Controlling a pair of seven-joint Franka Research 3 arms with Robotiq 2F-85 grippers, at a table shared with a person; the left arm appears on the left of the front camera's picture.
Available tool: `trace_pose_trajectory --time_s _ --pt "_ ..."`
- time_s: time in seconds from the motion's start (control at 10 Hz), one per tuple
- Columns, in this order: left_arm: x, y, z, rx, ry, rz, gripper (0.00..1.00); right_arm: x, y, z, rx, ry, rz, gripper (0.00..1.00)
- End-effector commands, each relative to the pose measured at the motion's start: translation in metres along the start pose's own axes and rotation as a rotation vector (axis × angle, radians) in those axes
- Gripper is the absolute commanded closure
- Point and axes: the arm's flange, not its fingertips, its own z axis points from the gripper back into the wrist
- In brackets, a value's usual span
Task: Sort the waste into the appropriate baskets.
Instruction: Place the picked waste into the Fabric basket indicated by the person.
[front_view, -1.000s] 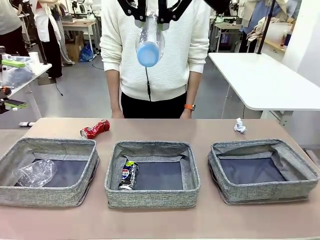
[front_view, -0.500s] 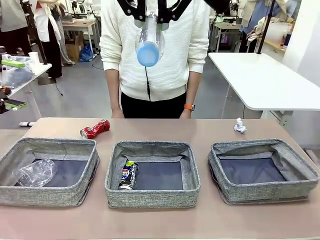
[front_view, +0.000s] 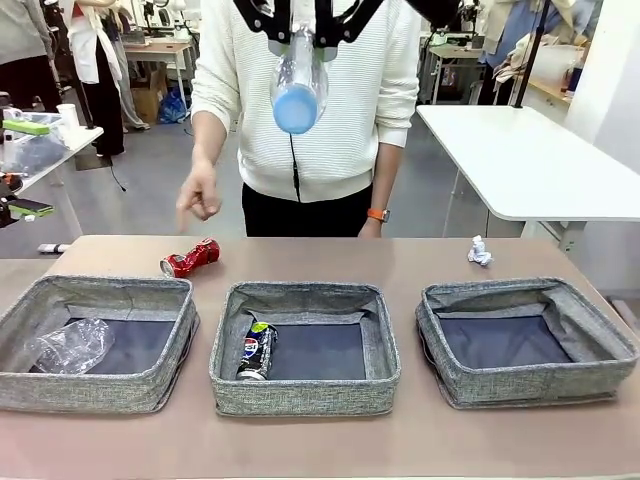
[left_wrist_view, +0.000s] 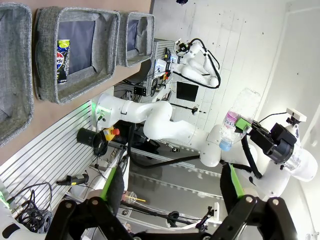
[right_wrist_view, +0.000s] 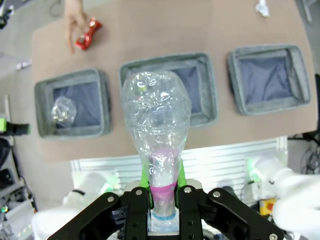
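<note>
step: right claw (front_view: 302, 38) clamped on clear bottle (front_view: 297, 90), high at 12 o'clock | left claw (left_wrist_view: 171, 190) wide open, empty | next, judged: lower over 8 o'clock basket (front_view: 90, 392) holding plastic cup (front_view: 70, 347), release

Grey floor (front_view: 150, 190); white table (front_view: 530, 160) at right — cluttered benches (front_view: 165, 45) beyond.

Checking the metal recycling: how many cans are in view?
2: a red can on the table beyond the left basket, a dark can in the middle basket. None seem hidden.
</note>
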Motion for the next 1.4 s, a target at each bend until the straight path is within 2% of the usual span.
trace_pose_trajectory --time_s 0.0,0.8,0.9,1.0,1.1,1.3 --pt "0.000 -0.002 0.001 -0.017 0.004 -0.019 0.00 -0.001 -0.001 0.002 0.005 -0.005 -0.023 0.80" --pt "0.000 -0.002 0.001 -0.017 0.004 -0.019 0.00 0.000 0.000 0.000 0.000 0.000 0.000 0.80" --pt "0.000 0.000 0.000 0.000 0.000 0.000 0.00 0.001 0.019 -0.018 0.040 -0.026 0.124 0.80" --pt "-0.015 -0.002 0.018 0.066 -0.059 -0.019 0.00 -0.003 0.057 -0.051 0.091 -0.019 0.293 0.80" --pt "-0.026 0.009 0.042 0.055 -0.092 -0.007 0.00 -0.012 0.095 -0.083 0.156 -0.025 0.420 0.80" --pt "-0.050 0.042 0.090 0.102 -0.137 0.096 0.00 -0.031 0.166 -0.150 0.134 -0.089 0.563 0.80"
